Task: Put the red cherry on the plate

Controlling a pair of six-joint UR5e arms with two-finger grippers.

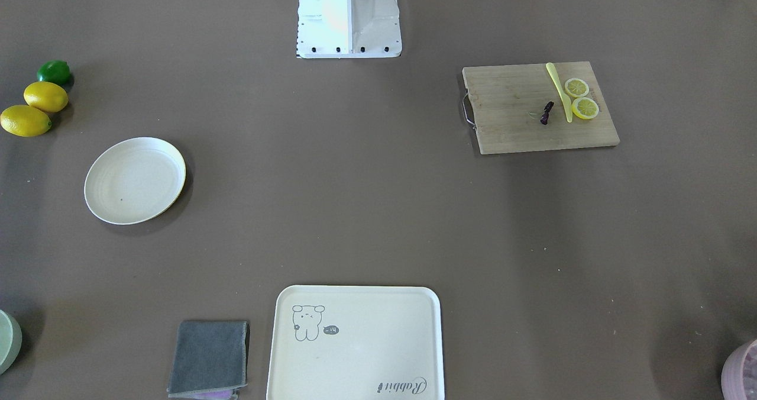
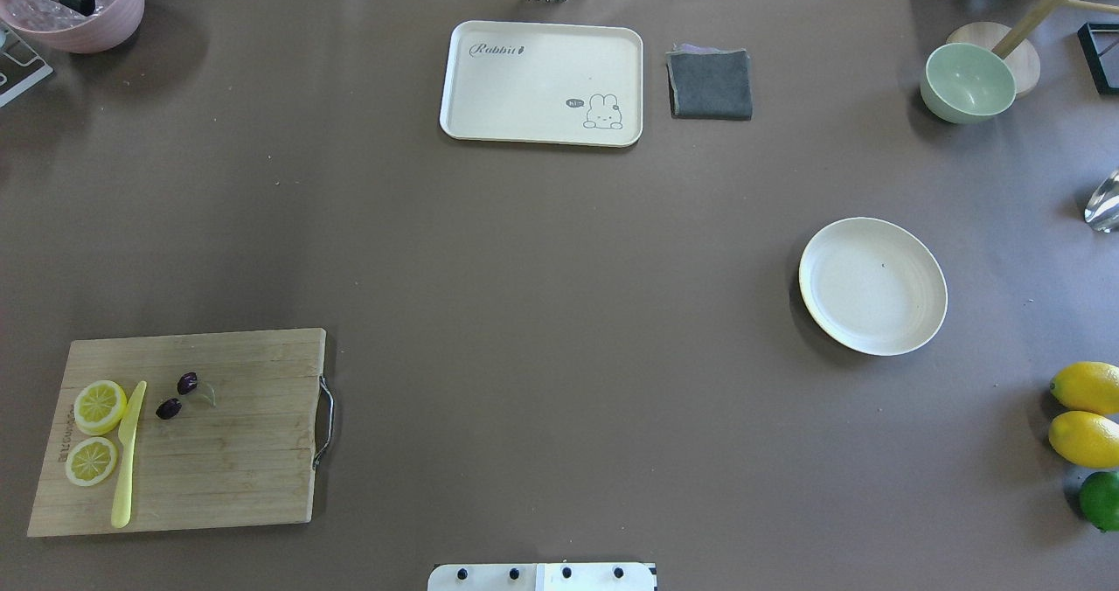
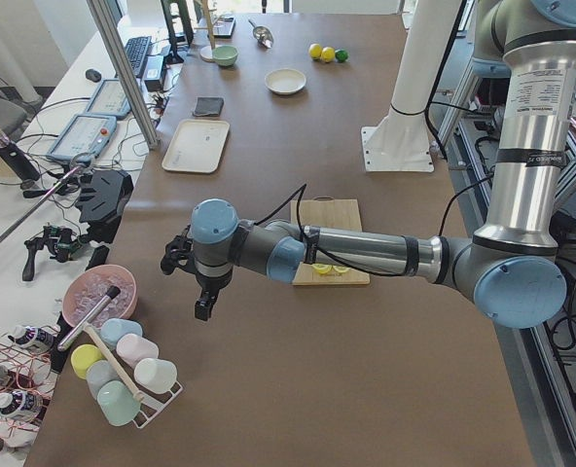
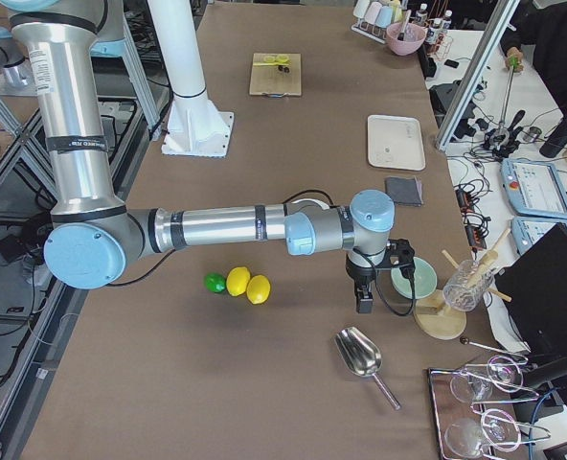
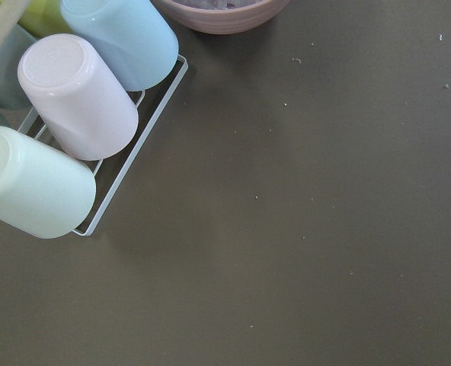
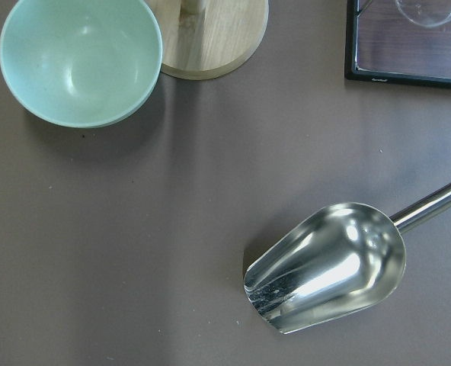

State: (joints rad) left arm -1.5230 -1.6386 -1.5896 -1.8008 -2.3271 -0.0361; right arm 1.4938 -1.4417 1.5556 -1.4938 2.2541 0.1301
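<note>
1. On my overhead feed, the cutting board (image 2: 218,451) lies at the near left of the table.
2. On the board sits the cherry (image 2: 177,396). The knife (image 2: 128,455) is just left of it, and two lemon slices (image 2: 99,406) are left of the knife.
3. The plate (image 2: 872,286) sits well apart, on the right half.
4. Nearer me, along the right edge, I see two lemons (image 2: 1088,387) and a lime (image 2: 1101,500) in a row.
5. At the far side the tray (image 2: 542,82) lies mid-table, with the cloth (image 2: 710,84) just right of it and a bowl (image 2: 968,82) farther right.

Silver-tubed arms (image 3: 366,251), pale-blue joint caps (image 3: 215,222), black cables (image 3: 286,201), white bolted pedestal (image 1: 349,21).
</note>
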